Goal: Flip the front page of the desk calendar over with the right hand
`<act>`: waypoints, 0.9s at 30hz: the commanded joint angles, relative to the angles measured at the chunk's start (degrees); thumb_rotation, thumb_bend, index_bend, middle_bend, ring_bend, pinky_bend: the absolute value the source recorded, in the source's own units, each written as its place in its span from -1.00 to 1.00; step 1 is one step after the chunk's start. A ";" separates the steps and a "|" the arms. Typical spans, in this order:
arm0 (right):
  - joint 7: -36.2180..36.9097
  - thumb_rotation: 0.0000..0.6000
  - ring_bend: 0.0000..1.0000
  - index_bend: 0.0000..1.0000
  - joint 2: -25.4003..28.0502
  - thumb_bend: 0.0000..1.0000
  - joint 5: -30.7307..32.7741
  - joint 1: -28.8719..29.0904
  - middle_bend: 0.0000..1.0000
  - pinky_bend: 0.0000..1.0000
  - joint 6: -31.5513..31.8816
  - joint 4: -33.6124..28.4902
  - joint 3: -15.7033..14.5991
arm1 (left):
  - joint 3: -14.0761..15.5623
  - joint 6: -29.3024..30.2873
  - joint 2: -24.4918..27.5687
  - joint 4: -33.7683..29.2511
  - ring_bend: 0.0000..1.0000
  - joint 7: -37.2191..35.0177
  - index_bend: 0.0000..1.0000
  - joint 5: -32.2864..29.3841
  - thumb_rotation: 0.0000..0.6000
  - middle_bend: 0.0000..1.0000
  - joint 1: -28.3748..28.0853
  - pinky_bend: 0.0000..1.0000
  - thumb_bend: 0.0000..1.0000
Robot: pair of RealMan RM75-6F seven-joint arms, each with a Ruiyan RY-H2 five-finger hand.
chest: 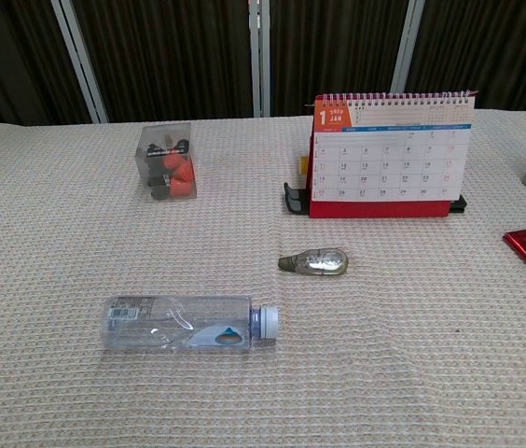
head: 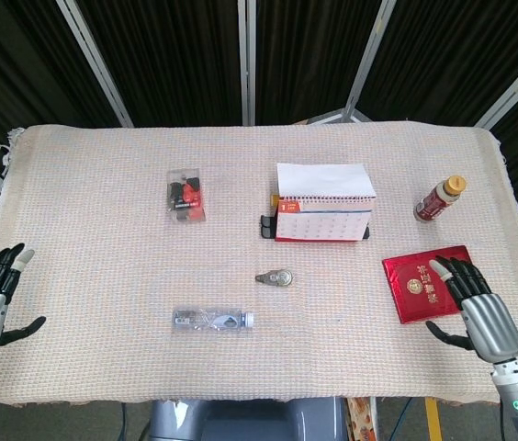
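Head view is showing my right hand [head: 473, 305] hovering empty with fingers spread at the near right, while the desk calendar [head: 323, 204] is standing far and left of it, long side running left to right.

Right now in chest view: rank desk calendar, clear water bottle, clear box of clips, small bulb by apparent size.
1. desk calendar
2. clear water bottle, though it lies nearer the camera
3. clear box of clips
4. small bulb
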 commanded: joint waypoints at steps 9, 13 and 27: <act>22.41 1.00 0.38 -1.00 4.25 -0.51 18.99 14.10 0.38 0.27 -30.47 -27.38 5.74 | 0.05 1.28 0.62 -0.97 -1.00 -0.64 -1.00 1.17 1.00 -1.00 0.39 -1.00 -0.80; 33.32 1.00 0.41 -1.00 4.12 -0.39 26.32 18.31 0.41 0.28 -39.94 -29.14 9.46 | 0.02 2.05 0.89 -1.03 -1.00 -1.25 -1.00 1.63 1.00 -1.00 0.65 -1.00 -0.81; 50.01 1.00 0.53 -1.00 -1.97 0.05 35.27 24.03 0.50 0.28 -56.63 -15.70 17.52 | 0.09 3.82 1.22 -1.19 -1.00 -2.16 -1.00 3.78 1.00 -1.00 0.96 -1.00 -0.80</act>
